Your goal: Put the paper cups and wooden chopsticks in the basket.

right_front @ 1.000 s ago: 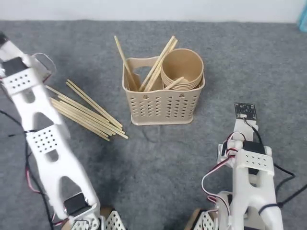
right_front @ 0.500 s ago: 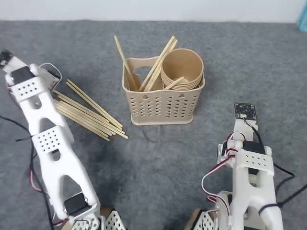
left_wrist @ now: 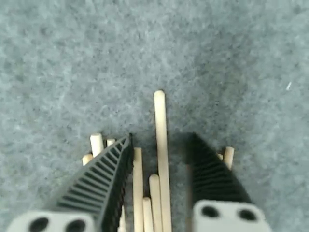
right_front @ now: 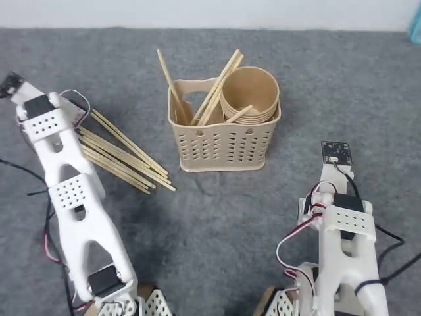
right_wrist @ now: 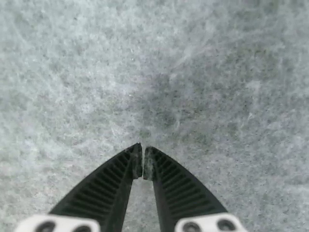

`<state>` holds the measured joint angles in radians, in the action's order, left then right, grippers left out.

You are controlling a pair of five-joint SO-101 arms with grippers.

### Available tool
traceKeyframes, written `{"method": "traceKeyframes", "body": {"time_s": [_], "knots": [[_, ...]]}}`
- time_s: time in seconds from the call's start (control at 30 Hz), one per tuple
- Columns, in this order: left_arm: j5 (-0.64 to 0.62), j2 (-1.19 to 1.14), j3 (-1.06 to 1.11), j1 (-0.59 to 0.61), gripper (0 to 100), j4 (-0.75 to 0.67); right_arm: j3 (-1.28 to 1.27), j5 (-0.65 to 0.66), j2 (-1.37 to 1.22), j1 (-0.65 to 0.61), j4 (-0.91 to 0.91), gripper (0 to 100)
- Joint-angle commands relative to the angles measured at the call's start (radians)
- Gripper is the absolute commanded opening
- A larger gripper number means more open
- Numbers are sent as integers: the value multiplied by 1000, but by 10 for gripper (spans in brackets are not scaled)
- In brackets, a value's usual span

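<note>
A beige slotted basket [right_front: 223, 146] stands in the middle of the grey carpet, holding stacked paper cups [right_front: 250, 92] and several wooden chopsticks [right_front: 217, 85] that lean out of it. More loose chopsticks [right_front: 125, 153] lie in a bundle to its left. The left arm [right_front: 49, 128] hangs over the far end of that bundle. In the left wrist view my left gripper [left_wrist: 161, 142] is open, its fingers astride the chopstick ends [left_wrist: 160, 145]. My right gripper [right_wrist: 143, 147] is shut over bare carpet with nothing in it; the right arm [right_front: 342, 217] stands at the front right.
Grey carpet [right_front: 217, 224] covers the whole work area. A pale wall strip runs along the far edge. Cables trail from both arm bases at the front.
The left arm has swung right and down toward the loose chopstick bundle. The right arm has stayed still.
</note>
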<state>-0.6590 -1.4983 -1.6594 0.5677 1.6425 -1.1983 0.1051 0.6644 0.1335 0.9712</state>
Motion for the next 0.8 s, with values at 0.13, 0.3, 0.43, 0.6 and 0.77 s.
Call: {"method": "traceKeyframes", "body": {"time_s": [0.13,0.3,0.43,0.6,0.77], "knots": [[-12,71,-21,-11,11,89,6,17,35,2,-19,31],[-12,146,-19,0,11,114,6,17,35,2,-19,31],[-11,193,-19,25,11,115,6,17,35,2,-18,31],[-11,239,-18,63,11,117,6,17,35,2,-18,31],[-11,270,-18,120,11,118,6,17,35,2,-19,31]]}}
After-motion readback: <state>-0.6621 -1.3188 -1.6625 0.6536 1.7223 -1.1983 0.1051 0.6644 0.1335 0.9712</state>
